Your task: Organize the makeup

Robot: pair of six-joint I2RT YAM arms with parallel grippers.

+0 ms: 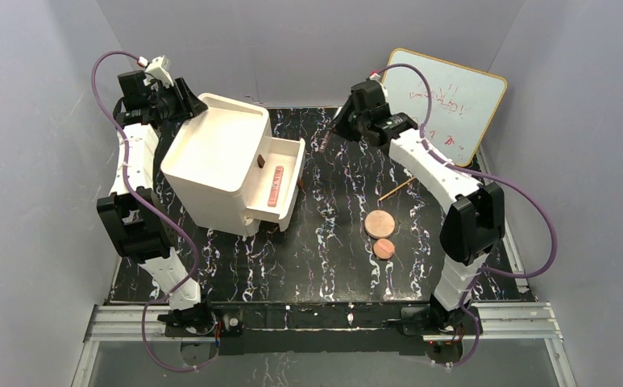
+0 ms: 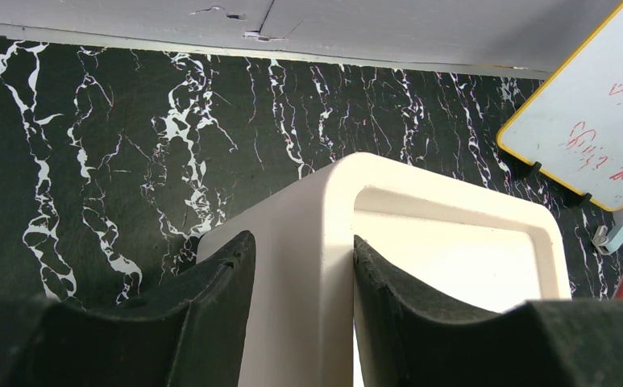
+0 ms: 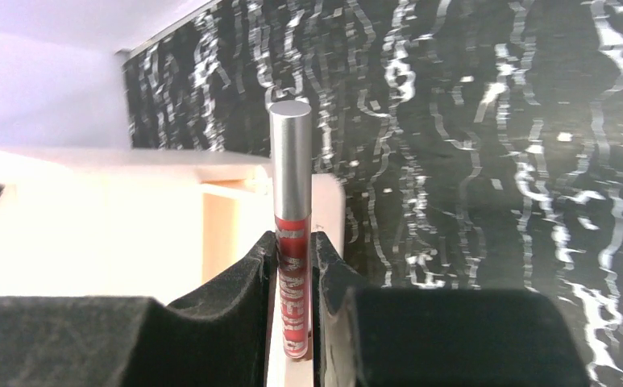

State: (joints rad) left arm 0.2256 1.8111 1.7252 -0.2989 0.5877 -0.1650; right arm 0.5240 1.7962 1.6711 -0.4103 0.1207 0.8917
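My right gripper (image 3: 294, 238) is shut on a red lip gloss stick with a silver cap (image 3: 291, 161), held in the air beside the open drawer (image 1: 280, 179). From above, this gripper (image 1: 334, 133) hangs right of the white drawer organizer (image 1: 215, 161). A pink stick (image 1: 276, 185) lies inside the drawer. Two copper-pink discs lie on the mat, the larger (image 1: 379, 223) just above the smaller (image 1: 384, 248). A slim brown stick (image 1: 396, 189) lies nearby. My left gripper (image 2: 301, 240) is shut on the organizer's back wall (image 2: 304, 201), at its far left corner (image 1: 188, 101).
A whiteboard (image 1: 449, 101) leans at the back right. A small light-blue cylinder (image 2: 614, 238) lies near its foot. Brown knobs (image 1: 259, 161) stick out of the drawer fronts. The black marbled mat (image 1: 324, 258) covers the table, with grey walls on three sides.
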